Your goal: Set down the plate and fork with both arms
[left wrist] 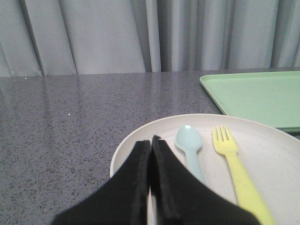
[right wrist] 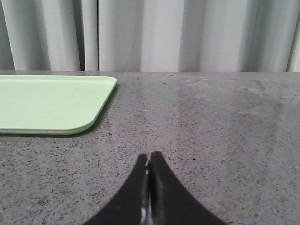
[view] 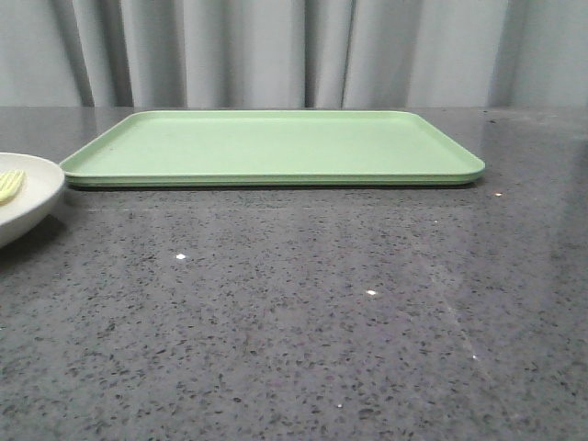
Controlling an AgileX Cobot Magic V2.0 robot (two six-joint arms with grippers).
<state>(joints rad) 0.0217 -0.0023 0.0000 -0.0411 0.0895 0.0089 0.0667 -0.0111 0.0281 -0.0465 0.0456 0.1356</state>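
Left end effector (left wrist: 151,140): black fingers pressed together, nothing held between them. Seen in the left wrist view only. The tips hang over the near rim of the plate; contact with the rim cannot be judged.

Right end effector (right wrist: 149,161): black fingers pressed together, nothing held. Seen in the right wrist view only. It hangs over bare bench, apart from every object.

Plate (left wrist: 272,154): round, shallow, cream-white, raised rim. It rests on the bench just beside the tray's left short end, not on the tray. In the front view only part of it shows, at the left edge of the picture (view: 32,197).

Fork (left wrist: 234,168): pale yellow, short tines, flat handle. It lies flat inside the plate, tines pointing away from the left end effector. In the front view only a ribbed yellow piece (view: 10,184) shows above the plate's rim.

Spoon (left wrist: 190,147): pale blue-grey. It lies in the plate beside the fork, between the fork and the left end effector, roughly parallel, bowl pointing the same way as the tines.

Tray (view: 276,147): flat, rectangular, light green, low rim, rounded corners. It lies mid-bench with its long side toward the robot.

Bench (view: 303,312): dark grey, speckled, glossy.

Curtain (view: 276,50): grey, pleated, behind the bench.
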